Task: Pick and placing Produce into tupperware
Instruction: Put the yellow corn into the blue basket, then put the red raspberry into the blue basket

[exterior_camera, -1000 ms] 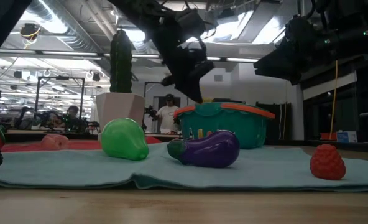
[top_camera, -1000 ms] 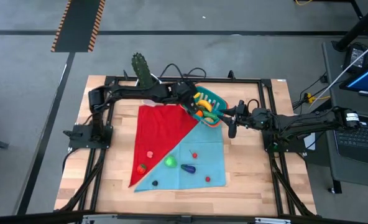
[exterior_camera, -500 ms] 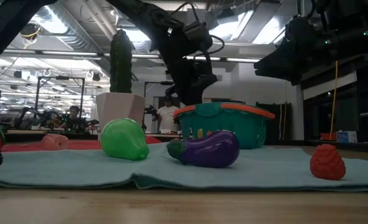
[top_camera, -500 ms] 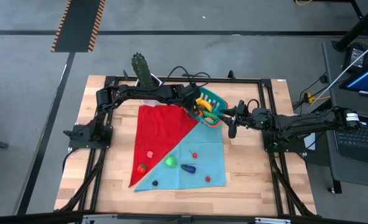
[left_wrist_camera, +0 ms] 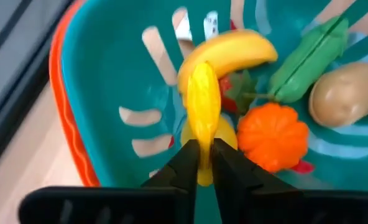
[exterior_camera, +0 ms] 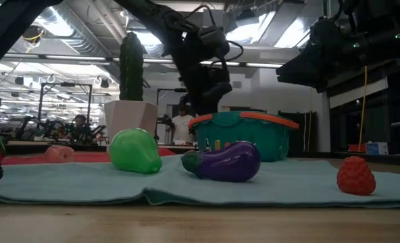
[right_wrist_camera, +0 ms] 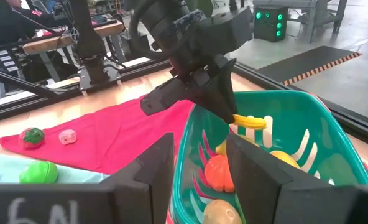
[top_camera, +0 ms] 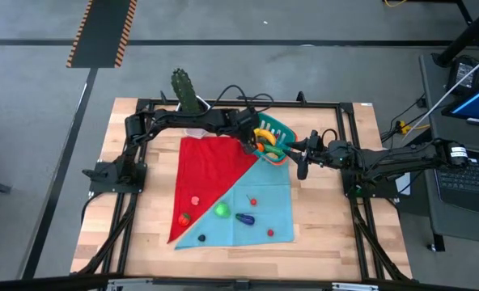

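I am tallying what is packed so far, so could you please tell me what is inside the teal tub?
The teal tub holds a banana, orange pumpkin, green pod and tan potato. The left tool is just above a yellow piece in the tub, covering whatever lies beneath.

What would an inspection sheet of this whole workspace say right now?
Surface: wooden table with a red cloth and a teal cloth spread side by side.
Job's things: teal tub holds a banana, orange pumpkin, green pod, potato; eggplant, green pear, strawberry lie on the cloths.
Clutter: cactus in a white pot.
Grippers: left tool just above a yellow piece in the tub, holding nothing; right tool at the tub's rim, holding nothing.
Cables: black loops behind the tub.
Surroundings: people stand beyond the table.
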